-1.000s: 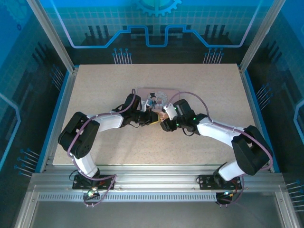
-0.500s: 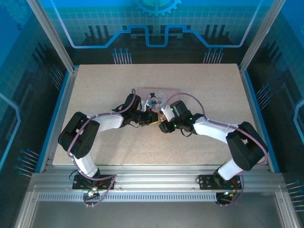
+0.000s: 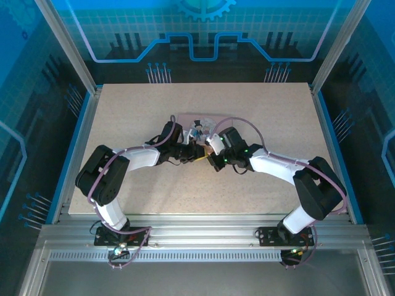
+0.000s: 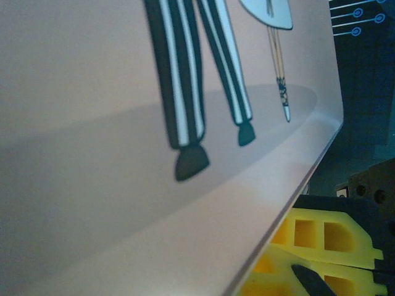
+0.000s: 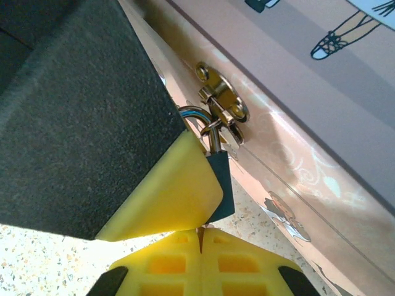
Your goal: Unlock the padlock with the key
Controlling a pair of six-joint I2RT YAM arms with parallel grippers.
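Note:
The padlock (image 5: 223, 185), dark blue with a silvery shackle (image 5: 211, 137), hangs from the gold hasp (image 5: 223, 102) of the pink tin (image 5: 321, 123). One yellow, black-padded finger of my left gripper (image 3: 198, 155) lies flat over the padlock's left side (image 5: 166, 191). Its other finger is hidden behind, so the grip looks shut on the padlock. My right gripper (image 5: 201, 233) is shut just under the padlock's bottom. Only a thin sliver of the key (image 5: 201, 229) shows between its tips. Both grippers meet in front of the tin (image 3: 213, 118) in the top view.
The tin's lid (image 4: 123, 185), printed with striped cartoon legs, lies close across the left wrist view, with a yellow finger (image 4: 321, 240) below its edge. Speckled table (image 3: 259, 102) lies open on all sides, inside blue rails and glass walls.
My right gripper has slid a little left towards the padlock and closed its jaws under it. The left arm has stayed put.

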